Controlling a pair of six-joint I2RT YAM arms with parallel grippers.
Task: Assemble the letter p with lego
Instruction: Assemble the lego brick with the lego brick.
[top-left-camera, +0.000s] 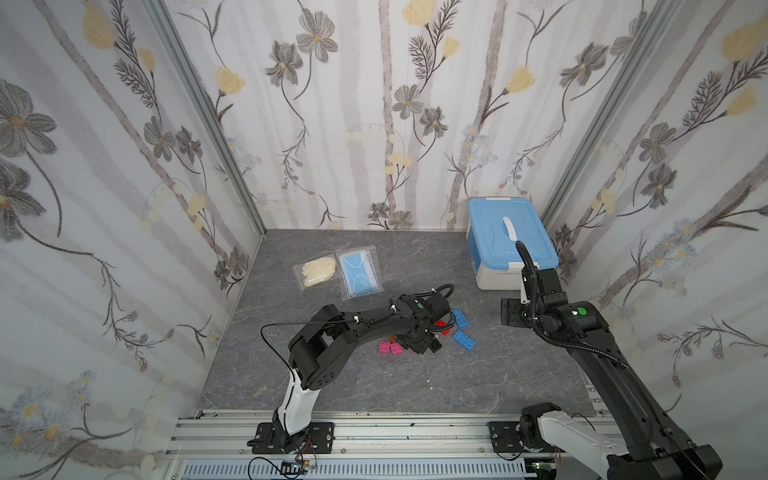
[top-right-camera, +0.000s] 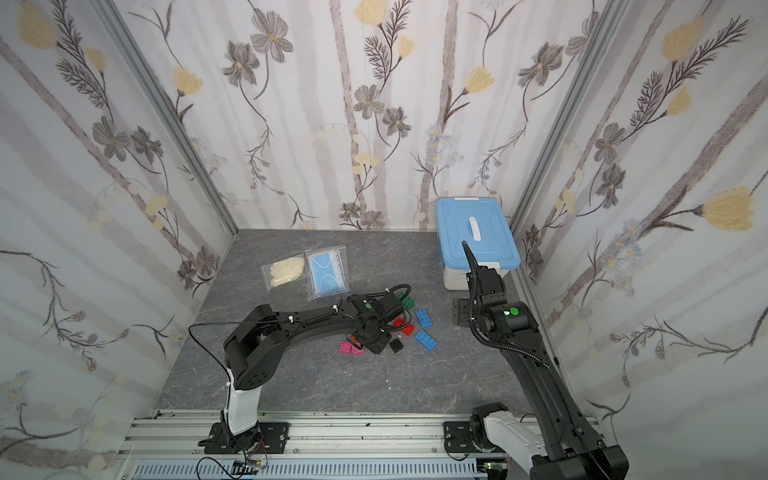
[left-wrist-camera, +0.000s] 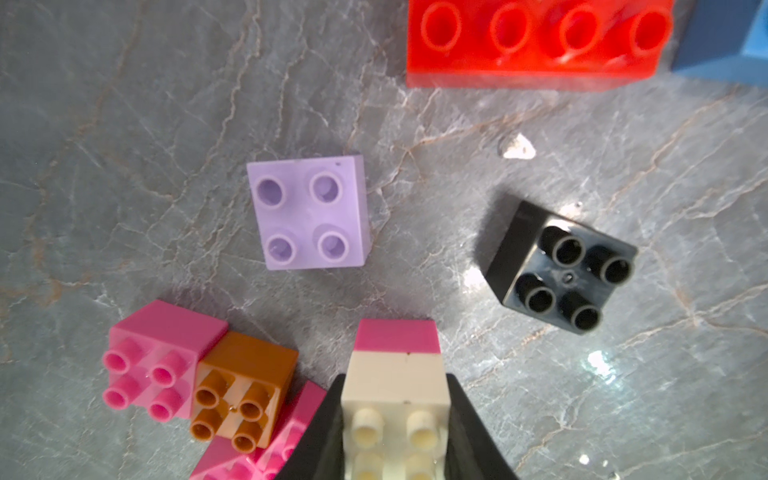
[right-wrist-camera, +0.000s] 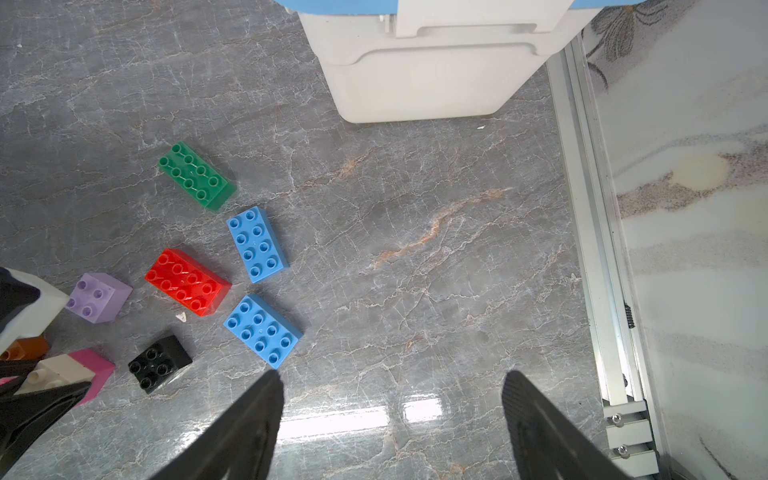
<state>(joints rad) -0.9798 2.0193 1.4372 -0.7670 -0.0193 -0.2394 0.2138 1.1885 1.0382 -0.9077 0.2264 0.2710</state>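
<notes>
left fingers (left-wrist-camera: 320, 440) clenched on cream square plastic brick (left-wrist-camera: 395, 386) atop pink square brick (left-wrist-camera: 398, 336), near loose lego (left-wrist-camera: 309, 212) on grey bench (left-wrist-camera: 124, 145); right fingers (right-wrist-camera: 249, 432) spread, empty. risk: tilted stack slipping, knocking neighbours.

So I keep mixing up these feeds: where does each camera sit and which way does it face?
Top views: stereo pair high above the front rail, facing down toward the back wall; table, left arm, right arm and blue-lidded box show.
Left wrist: on the left arm, looking down past the left pincer, shut on a cream brick.
Right wrist: on the right arm, looking down at the table by the box; the open right pincer shows.
Shared: both wrist views show the lavender brick and black brick.
</notes>
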